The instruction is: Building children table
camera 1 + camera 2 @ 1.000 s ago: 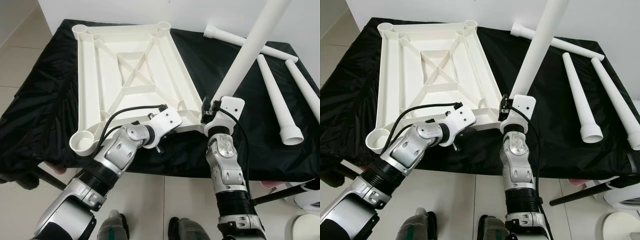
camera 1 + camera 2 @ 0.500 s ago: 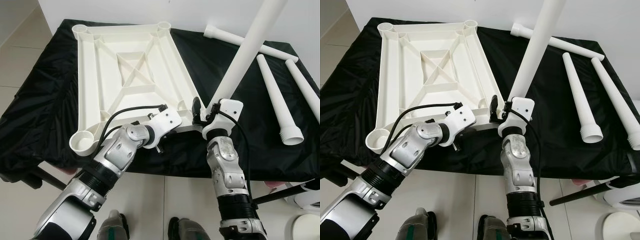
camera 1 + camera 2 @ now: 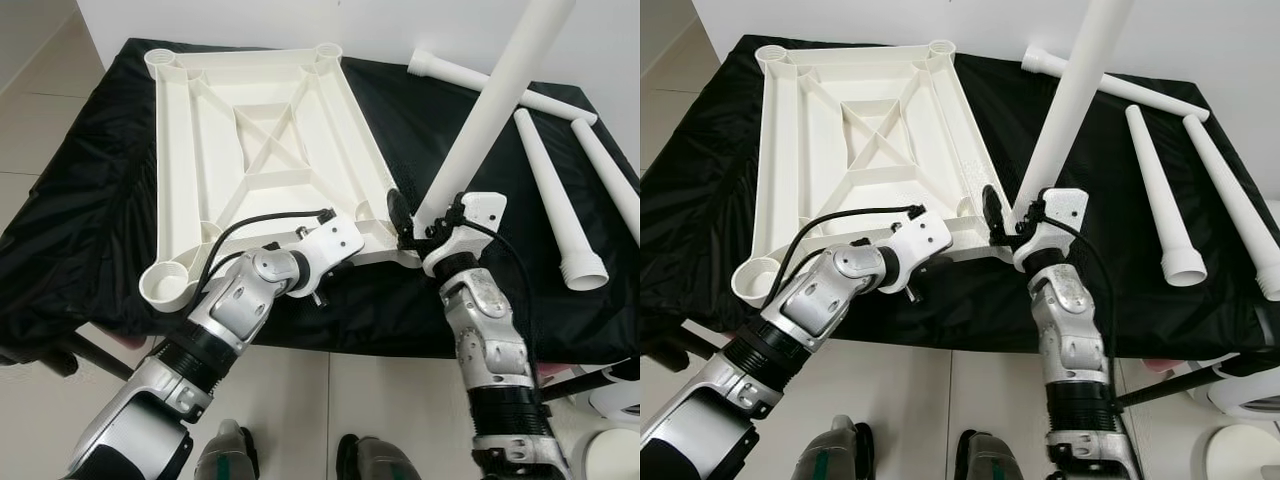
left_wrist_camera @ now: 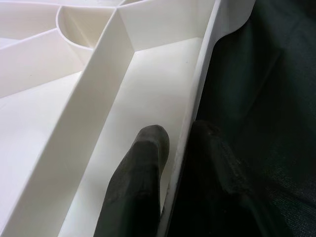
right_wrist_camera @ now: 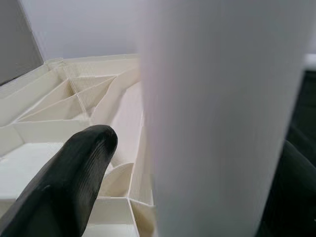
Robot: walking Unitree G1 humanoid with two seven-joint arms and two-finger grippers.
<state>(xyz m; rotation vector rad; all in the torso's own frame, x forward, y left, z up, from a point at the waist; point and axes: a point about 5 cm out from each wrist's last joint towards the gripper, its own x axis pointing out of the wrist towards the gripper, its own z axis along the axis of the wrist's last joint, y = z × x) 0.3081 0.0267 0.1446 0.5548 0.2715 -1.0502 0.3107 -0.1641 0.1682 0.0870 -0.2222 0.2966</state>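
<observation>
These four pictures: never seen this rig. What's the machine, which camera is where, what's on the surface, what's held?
A humanoid robot with two silver arms. Two pictures come from its head cameras, looking down; the other two come from cameras on each wrist.

On a black-covered table lies a white tabletop, underside up, ribs showing. Three loose legs lie at the robot's right.

The left tool pinches the tabletop's near rim, one finger on each side. The right tool is open around a fourth leg standing at the tabletop's near right corner.
</observation>
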